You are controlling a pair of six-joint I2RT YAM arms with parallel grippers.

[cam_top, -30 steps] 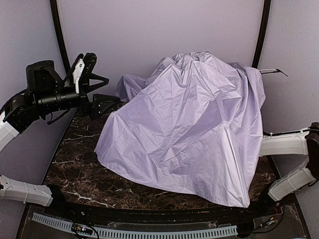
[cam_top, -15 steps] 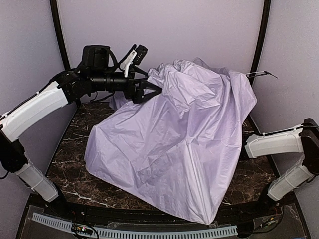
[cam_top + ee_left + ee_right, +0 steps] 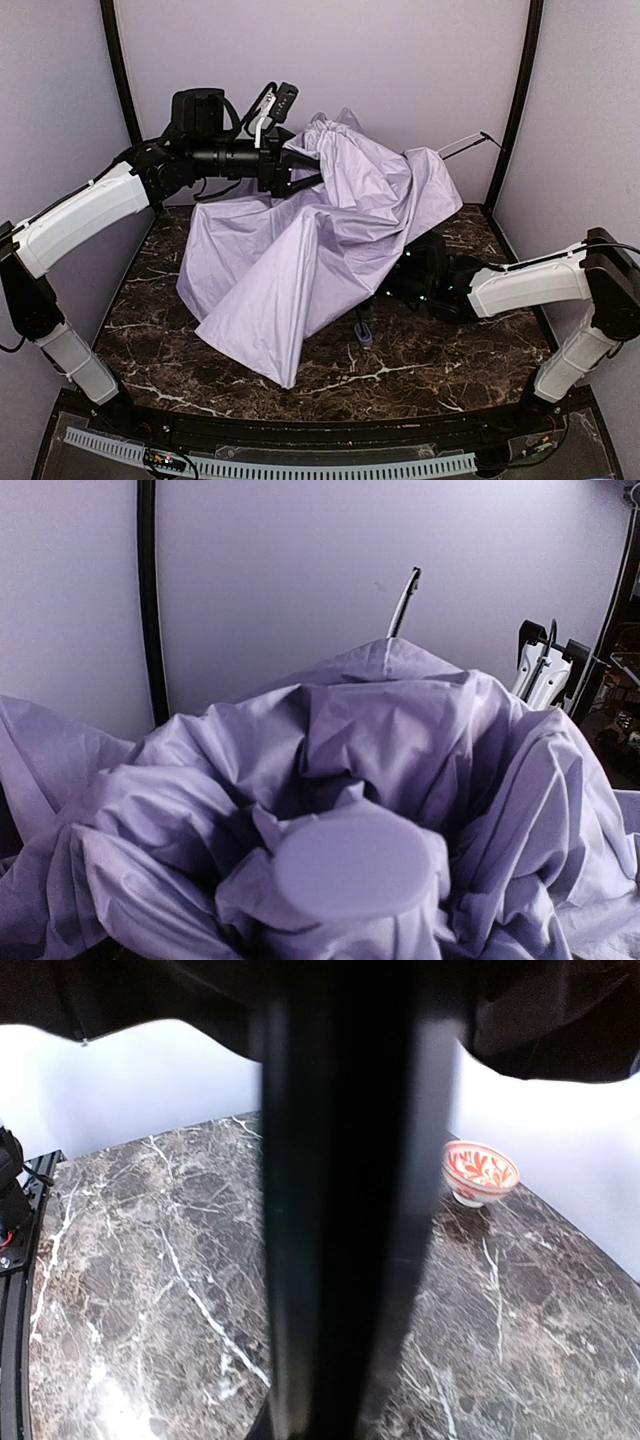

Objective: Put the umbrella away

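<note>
umbrella sits centre-back on the worktop. Canopy is half collapsed, with loose fabric draped forward-left down to the marble.

left gripper is at the bunched crown, fingers apart either side of it, and the overhead view shows nothing pinched. Left wrist view is all crumpled fabric, with a round lavender cap close in.

right gripper is low at the canopy's right edge, fingers together. The black shaft fills its wrist view, so it reads as clamped on that.

Risks:
- Left closes on slack cloth only: fabric slips through and the canopy doesn't fold.
- Thin shaft in the right fingers: an off-axis push from the left could twist or slide it.
- One rib pokes out toward the back-right post, so a swing that way could snag it.
- Red bowl stands on the worktop apart from the shaft and isn't visible from overhead. A dragged hem could knock it.

Room: open marble shows at front and front-right. The back wall is close behind the crown, and the left arm spans the back-left corner.
</note>
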